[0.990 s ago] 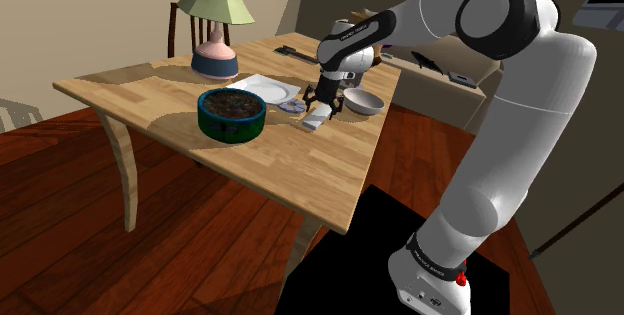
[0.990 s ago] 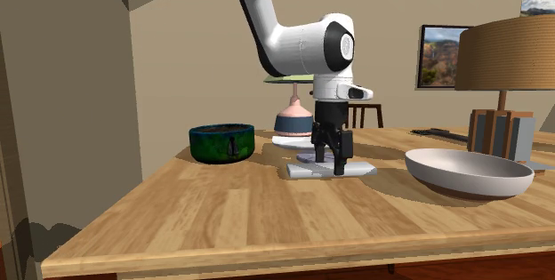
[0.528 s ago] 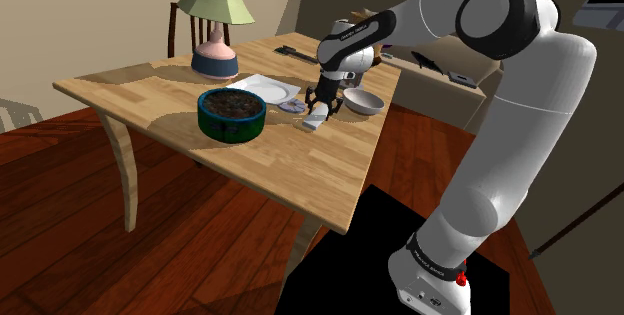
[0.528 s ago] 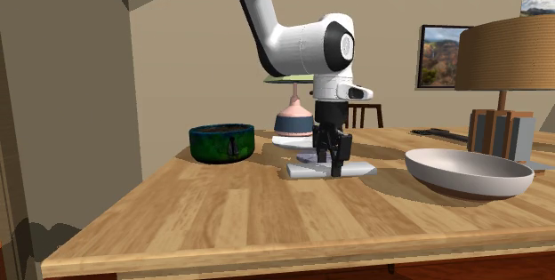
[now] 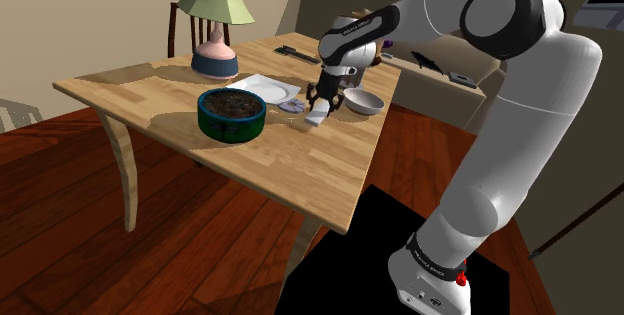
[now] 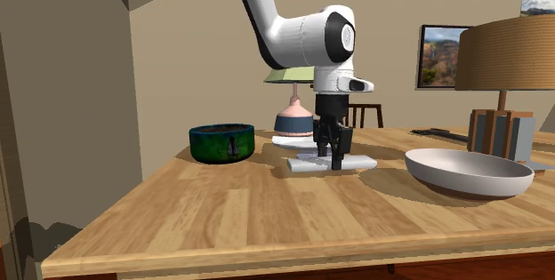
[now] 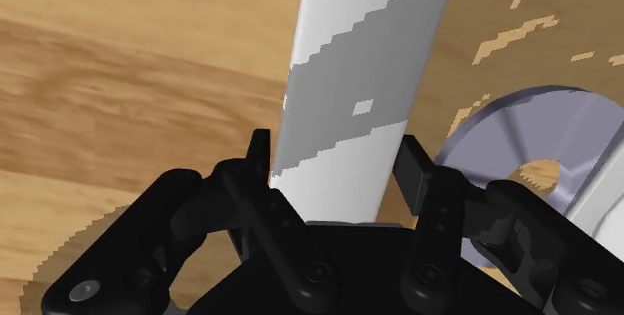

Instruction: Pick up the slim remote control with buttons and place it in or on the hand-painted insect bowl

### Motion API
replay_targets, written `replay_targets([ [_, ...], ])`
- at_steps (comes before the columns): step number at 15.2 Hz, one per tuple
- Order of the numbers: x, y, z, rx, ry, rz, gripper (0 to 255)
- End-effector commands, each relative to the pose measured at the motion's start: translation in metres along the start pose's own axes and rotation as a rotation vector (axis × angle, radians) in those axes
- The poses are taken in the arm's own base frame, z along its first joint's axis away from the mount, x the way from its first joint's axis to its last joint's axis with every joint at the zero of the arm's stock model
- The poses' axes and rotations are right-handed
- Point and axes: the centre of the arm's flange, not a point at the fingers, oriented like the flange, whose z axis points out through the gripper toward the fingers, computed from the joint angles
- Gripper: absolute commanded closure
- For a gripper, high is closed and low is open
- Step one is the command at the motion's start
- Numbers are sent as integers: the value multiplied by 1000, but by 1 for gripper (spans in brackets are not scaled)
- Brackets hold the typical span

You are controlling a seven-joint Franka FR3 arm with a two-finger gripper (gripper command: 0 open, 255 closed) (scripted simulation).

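While your jaws are clamped across the pale slim remote [image 6: 307, 165], barely clear of the table [image 6: 231, 216], mind the carry: a quick swing can twist it loose, or its long end can clip the rim of the dark green bowl [image 6: 222, 142].

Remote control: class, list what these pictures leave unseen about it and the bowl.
Remote control buttons: none distinguishable on its plain white-grey face, wrist view.
Its near end: hidden behind the gripper, wrist view.
Bowl inside: hidden by its own wall, second exterior view.
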Motion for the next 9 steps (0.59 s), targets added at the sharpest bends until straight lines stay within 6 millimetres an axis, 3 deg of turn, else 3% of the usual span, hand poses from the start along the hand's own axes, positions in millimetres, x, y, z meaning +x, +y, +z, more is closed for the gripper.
replay_targets([
  [1,-1,0,-10,0,0,0,255],
  [9,-1,-1,-52,0,0,0,255],
])
